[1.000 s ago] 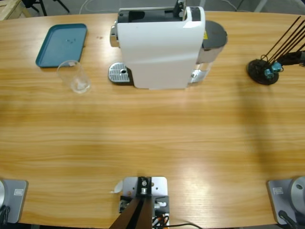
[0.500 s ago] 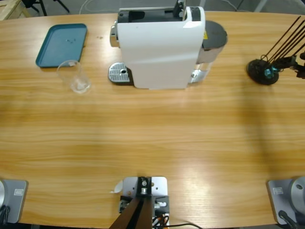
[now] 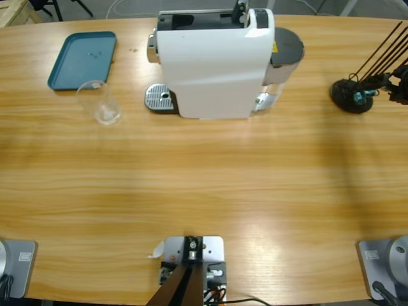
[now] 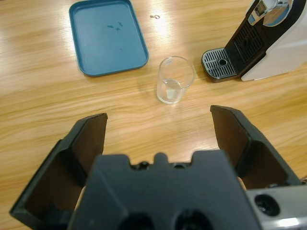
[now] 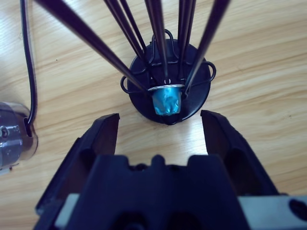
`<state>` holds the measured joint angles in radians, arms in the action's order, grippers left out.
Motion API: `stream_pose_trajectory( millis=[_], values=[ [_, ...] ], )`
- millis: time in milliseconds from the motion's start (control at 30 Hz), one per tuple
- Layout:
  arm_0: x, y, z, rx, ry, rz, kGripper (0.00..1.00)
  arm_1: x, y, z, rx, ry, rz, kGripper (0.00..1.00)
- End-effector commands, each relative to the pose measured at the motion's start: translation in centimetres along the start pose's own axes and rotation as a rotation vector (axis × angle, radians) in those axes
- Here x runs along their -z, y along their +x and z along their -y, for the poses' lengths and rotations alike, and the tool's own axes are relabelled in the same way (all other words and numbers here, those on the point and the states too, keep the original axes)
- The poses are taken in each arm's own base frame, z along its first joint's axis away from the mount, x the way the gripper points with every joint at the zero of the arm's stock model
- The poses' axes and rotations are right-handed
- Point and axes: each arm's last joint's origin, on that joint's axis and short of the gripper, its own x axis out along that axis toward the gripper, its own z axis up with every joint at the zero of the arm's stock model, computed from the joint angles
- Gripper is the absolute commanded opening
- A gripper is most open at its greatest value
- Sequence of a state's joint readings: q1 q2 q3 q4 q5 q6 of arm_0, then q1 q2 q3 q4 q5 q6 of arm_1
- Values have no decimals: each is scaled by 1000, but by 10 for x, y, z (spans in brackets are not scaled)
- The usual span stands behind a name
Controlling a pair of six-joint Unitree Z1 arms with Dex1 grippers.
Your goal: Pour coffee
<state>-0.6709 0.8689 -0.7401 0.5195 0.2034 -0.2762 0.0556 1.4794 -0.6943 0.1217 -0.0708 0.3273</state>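
Teal tray (image 3: 83, 59) lies flat on the wooden desk (image 3: 204, 185) near its far left corner, a few small specks on its surface. Black cable (image 5: 26, 62) runs across the desk in the right wrist view.

this is looking like a robot test lab: a long wooden table (image 3: 204, 185) is carrying only a staged coffee set, with a white coffee machine (image 3: 213, 60) near its far edge and cables lying on the floor behind it.
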Motion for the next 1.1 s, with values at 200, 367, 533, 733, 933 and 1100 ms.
stream_pose_trajectory(
  millis=[200,367,533,733,933,1100],
  values=[
    [8,10,-2,-35,12,-41,927,11,24,5,44,30,-66,720],
    [8,10,-2,-35,12,-41,927,11,27,5,57,36,-69,720],
    [8,11,-2,-36,13,-43,927,11,25,6,63,35,-64,720],
    [8,11,-2,-36,13,-44,927,11,25,6,61,31,-61,486],
    [8,11,-2,-37,13,-45,927,10,27,5,58,28,-69,342],
    [8,11,-2,-37,13,-45,927,11,28,5,57,28,-72,310]
  ],
)
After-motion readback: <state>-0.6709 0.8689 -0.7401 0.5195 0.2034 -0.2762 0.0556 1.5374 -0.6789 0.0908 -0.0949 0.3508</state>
